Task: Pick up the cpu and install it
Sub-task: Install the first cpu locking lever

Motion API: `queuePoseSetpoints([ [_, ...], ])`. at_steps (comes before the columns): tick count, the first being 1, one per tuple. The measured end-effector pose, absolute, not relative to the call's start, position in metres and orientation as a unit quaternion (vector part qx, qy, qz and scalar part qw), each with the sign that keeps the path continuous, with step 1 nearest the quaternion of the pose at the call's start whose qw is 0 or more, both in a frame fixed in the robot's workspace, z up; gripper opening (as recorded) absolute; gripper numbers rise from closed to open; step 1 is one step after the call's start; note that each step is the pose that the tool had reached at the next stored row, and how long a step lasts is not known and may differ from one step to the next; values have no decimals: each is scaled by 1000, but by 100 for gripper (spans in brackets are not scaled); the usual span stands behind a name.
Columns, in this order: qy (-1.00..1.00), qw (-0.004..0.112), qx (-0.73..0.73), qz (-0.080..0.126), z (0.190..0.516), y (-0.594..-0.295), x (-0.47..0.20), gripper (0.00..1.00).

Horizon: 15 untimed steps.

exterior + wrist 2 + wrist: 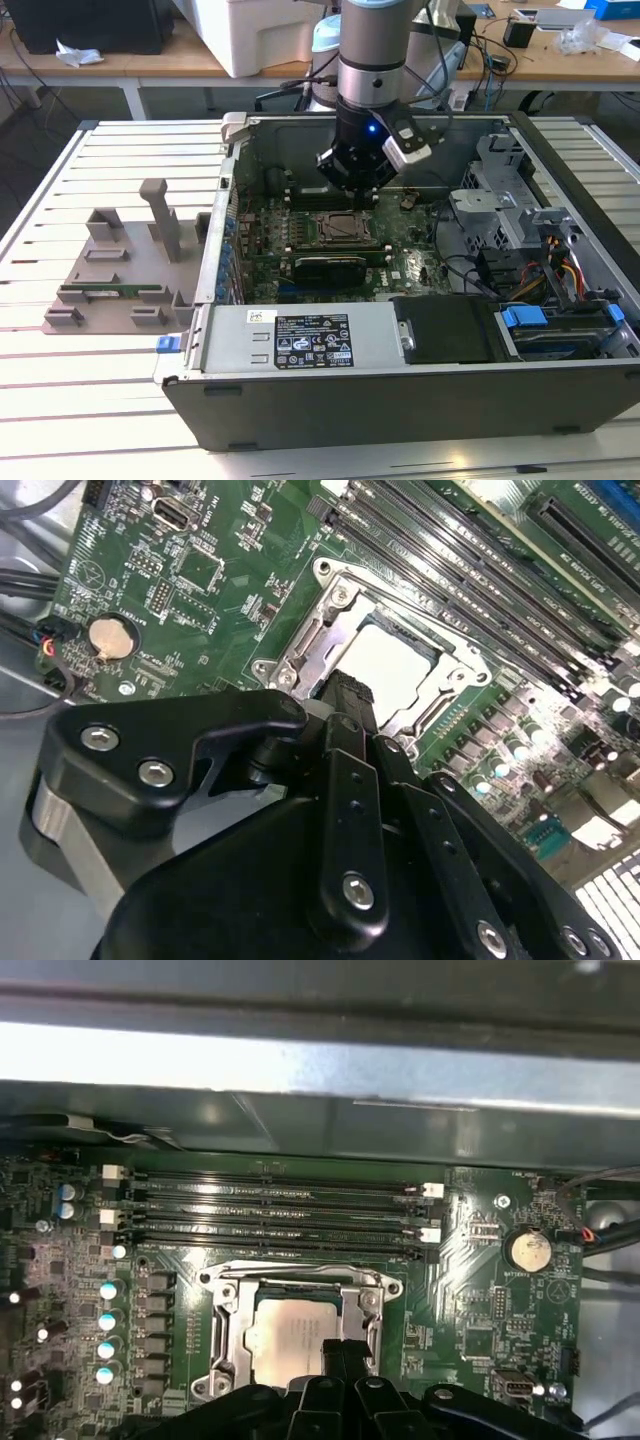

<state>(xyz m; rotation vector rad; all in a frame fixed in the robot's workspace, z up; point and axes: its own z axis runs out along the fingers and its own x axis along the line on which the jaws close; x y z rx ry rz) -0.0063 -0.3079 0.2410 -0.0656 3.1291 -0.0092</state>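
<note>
One black tool (357, 190) hangs inside the open computer case (420, 400), directly above the socket frame (300, 1330) on the green motherboard (200, 570). Its fingers (345, 705) look drawn together, with nothing pinched between them. The cpu (290, 1335) lies flat within the socket frame, just under the fingertips. Well away from the socket frame, outside the case, a grey fixture tray (120, 270) sits on the slatted counter (100, 380).

Silver-grey cpu (290, 1338), green motherboard (470, 1290), black tool (345, 715), grey fixture tray (110, 270).
</note>
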Motion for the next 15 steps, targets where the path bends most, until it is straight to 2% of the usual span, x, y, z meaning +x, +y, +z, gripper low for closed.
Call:
queuePoseSetpoints([
  [15,1000,6,-21,-3,270,-308,-6,11],
])
